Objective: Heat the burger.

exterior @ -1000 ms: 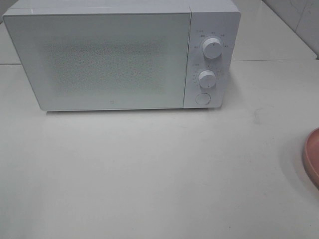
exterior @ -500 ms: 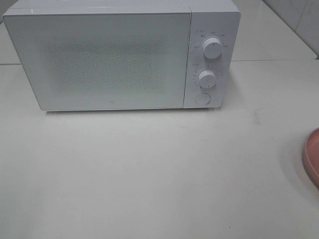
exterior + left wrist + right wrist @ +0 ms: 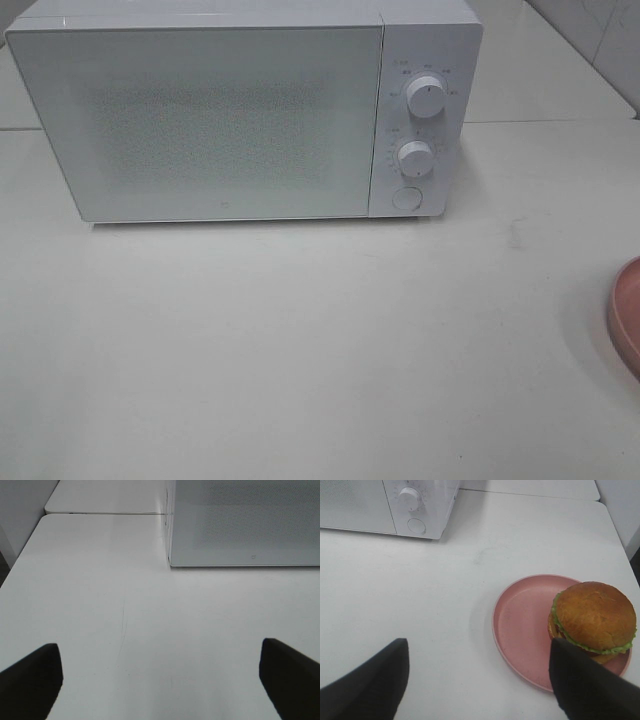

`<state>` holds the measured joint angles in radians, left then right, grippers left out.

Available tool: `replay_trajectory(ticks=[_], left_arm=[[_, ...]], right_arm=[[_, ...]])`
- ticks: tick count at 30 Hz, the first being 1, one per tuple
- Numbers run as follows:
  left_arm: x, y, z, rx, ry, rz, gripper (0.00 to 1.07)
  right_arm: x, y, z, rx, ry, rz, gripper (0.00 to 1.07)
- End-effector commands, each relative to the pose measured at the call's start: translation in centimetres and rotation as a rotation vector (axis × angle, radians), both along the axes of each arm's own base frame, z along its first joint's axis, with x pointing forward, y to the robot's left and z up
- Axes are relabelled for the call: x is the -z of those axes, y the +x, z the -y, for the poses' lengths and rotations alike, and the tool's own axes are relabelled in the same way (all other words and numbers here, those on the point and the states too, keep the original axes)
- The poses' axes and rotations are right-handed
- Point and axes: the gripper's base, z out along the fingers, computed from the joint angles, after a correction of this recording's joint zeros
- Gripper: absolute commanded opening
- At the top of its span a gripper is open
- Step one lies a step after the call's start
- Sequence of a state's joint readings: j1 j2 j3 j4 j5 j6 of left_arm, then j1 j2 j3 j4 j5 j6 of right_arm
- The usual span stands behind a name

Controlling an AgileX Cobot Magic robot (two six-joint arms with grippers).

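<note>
Nothing has shifted since the earlier frames: microwave (image 3: 240, 115) door shut, plate edge in place. Right tool (image 3: 475, 680) hovers with its jaws partly open and empty; the burger (image 3: 592, 617) lies just ahead and to one side of it, sitting off-centre on the pink round plate (image 3: 520, 625). Left tool (image 3: 160, 675) gapes wide, empty, facing the microwave's lower door corner, so the right arm looks the nearer. Glossy domed bun, frilly lettuce; smooth matte white surface (image 3: 300, 340).

Left end effector (image 3: 160, 680) fingers spread wide, holding nothing. Right end effector (image 3: 477, 685) fingers apart, holding nothing.
</note>
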<state>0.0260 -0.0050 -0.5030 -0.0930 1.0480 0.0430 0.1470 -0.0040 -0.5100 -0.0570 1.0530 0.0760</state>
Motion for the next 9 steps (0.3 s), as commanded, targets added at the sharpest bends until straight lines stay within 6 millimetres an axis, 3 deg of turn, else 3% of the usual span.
replay_trajectory(ticks=[1,9], left_arm=[[-0.01,-0.32,0.09,0.002,-0.007,0.031,1.01],[-0.01,-0.32,0.09,0.002,-0.007,0.031,1.01]], right_arm=[[-0.05,-0.34,0.04,0.006,0.006,0.037,0.74],[-0.05,-0.34,0.04,0.006,0.006,0.037,0.74]])
